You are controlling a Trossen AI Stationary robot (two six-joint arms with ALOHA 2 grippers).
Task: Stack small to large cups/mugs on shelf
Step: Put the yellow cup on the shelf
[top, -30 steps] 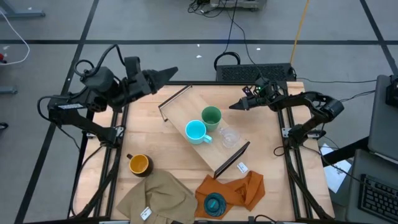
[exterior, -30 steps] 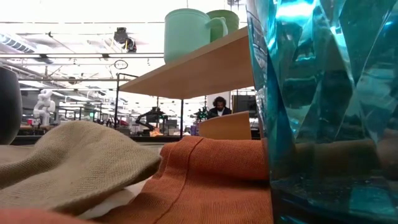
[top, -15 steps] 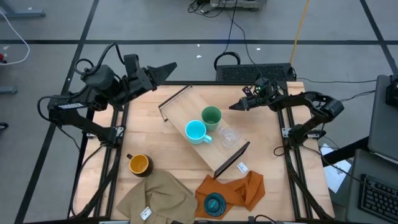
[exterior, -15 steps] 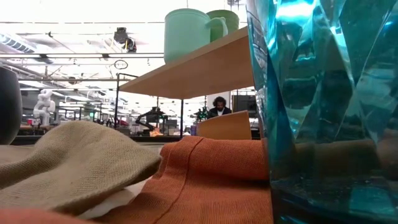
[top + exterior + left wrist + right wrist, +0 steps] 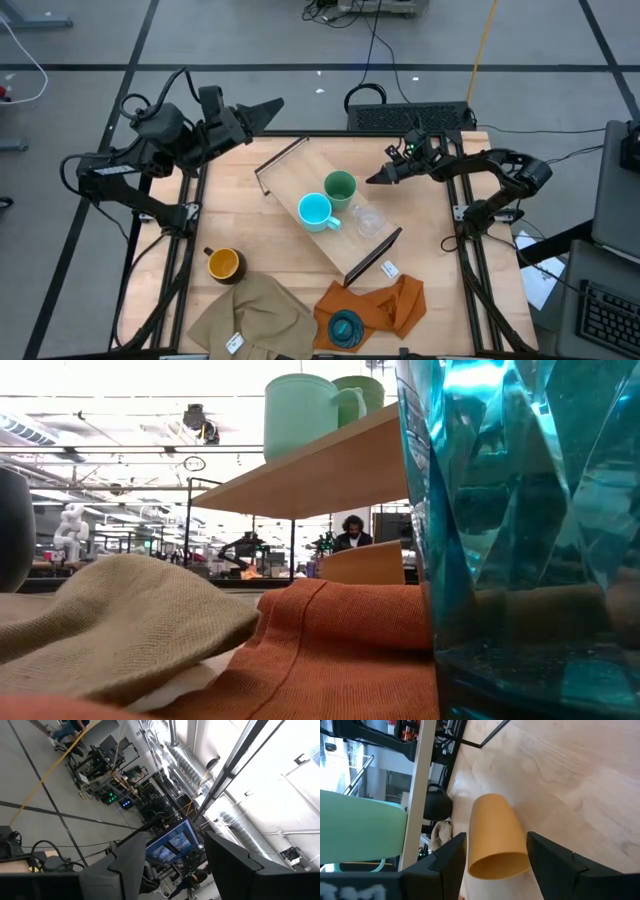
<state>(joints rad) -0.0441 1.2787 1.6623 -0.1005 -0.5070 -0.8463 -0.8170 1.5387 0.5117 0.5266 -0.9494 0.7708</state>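
The change is small but telling: the right tool (image 5: 372, 179) has dipped and slid a little closer to the shelf (image 5: 292, 176) over the last second, while the left tool (image 5: 274, 106), after shifting slightly, now hangs over the far left corner of the bench (image 5: 250, 225), pointing up into the room with its fingers apart and nothing between them. The right wrist view shows what the right arm is after: the orange cup (image 5: 497, 837) lies on its side on the bench under the shelf, mouth toward the camera, framed by the tool's two fingers, which stand apart; they do not look clamped on it yet. In the overhead view the shelf hides this cup. On the shelf stand the green cup (image 5: 339, 186), the light-blue mug (image 5: 315, 210) and the clear tumbler (image 5: 368, 219), close together. The dark mug (image 5: 223, 263) waits on the bench near the tan cloth (image 5: 255, 315), and the ribbed teal cup (image 5: 345, 328) sits on the orange cloth (image 5: 398, 303) at the near edge. So the stacking looks about half done — the approach suggests the orange cup is next, and being tipped over, it will probably need righting as it is lifted.
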